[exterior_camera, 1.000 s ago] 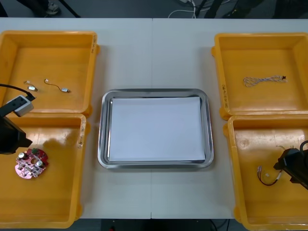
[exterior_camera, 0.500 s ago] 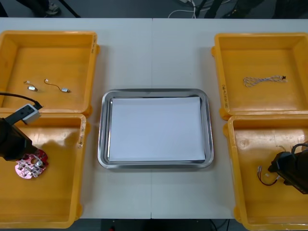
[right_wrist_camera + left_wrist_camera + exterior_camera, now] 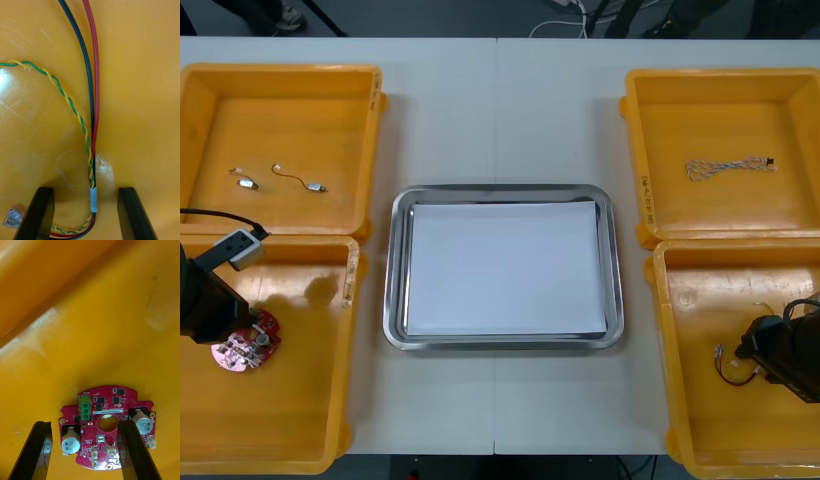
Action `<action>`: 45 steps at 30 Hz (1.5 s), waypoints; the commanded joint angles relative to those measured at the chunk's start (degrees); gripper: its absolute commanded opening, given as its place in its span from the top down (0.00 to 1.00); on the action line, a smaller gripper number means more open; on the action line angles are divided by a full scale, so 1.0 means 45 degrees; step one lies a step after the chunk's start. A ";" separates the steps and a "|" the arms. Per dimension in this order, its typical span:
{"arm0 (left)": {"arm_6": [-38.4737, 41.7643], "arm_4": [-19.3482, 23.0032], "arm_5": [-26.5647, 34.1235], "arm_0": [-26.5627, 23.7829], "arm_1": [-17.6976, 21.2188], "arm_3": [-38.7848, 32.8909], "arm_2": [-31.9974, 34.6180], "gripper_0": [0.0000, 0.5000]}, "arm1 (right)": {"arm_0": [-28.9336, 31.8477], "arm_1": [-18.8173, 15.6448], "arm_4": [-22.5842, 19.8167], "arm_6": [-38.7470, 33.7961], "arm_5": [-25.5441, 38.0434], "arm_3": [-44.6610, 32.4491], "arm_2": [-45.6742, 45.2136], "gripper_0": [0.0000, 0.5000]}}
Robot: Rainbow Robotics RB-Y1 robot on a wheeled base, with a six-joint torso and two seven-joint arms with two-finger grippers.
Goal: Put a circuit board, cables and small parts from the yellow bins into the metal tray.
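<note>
The left gripper (image 3: 84,423), spread, hangs over the red circuit board (image 3: 108,427) in the near left bin (image 3: 290,420). The right gripper (image 3: 86,189) — spread too — straddles the red and black cable (image 3: 93,112) in the near right bin (image 3: 710,300).

Circuit board (image 3: 248,349) part-hidden under left arm (image 3: 205,303) (cable (image 3: 731,378) likewise, right arm (image 3: 783,352)).

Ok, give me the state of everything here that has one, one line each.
metal tray, white inside, nothing in it.
circuit board, lying flat, not gripped.
red and black cable, lying loose, not gripped.
blue and white cable, lying loose, untouched.
small metal parts, lying loose, untouched.
left gripper, open, low over the circuit board.
right gripper, open, fingers either side of the red and black cable.
</note>
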 commanded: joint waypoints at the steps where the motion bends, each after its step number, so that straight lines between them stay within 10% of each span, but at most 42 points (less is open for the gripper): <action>1: -0.1307 -0.0173 -0.0320 0.0187 0.0618 0.0041 -0.0225 0.00 | -0.0056 0.0168 0.0131 -0.0054 -0.0114 0.0048 0.0206 0.81; 4: -0.1307 -0.0309 -0.0457 0.0167 0.0618 0.0060 -0.0400 0.00 | -0.0076 0.0168 0.0150 -0.0035 -0.0114 0.0048 0.0206 1.00; 26: -0.1385 -0.0524 -0.1414 0.0128 0.0638 0.0510 -0.0967 0.00 | -0.1404 0.0031 0.0170 0.0180 0.2425 -0.0557 -0.0927 1.00; 43: -0.1405 -0.0583 -0.2000 0.0030 0.0638 0.0861 -0.1338 0.00 | -0.2244 -0.1512 -0.0670 0.0278 0.5100 -0.1983 -0.1337 1.00; 45: -0.1405 -0.0563 -0.2000 0.0030 0.0618 0.0861 -0.1338 0.62 | -0.2283 -0.1707 -0.1217 0.0278 0.5198 -0.2022 -0.1591 1.00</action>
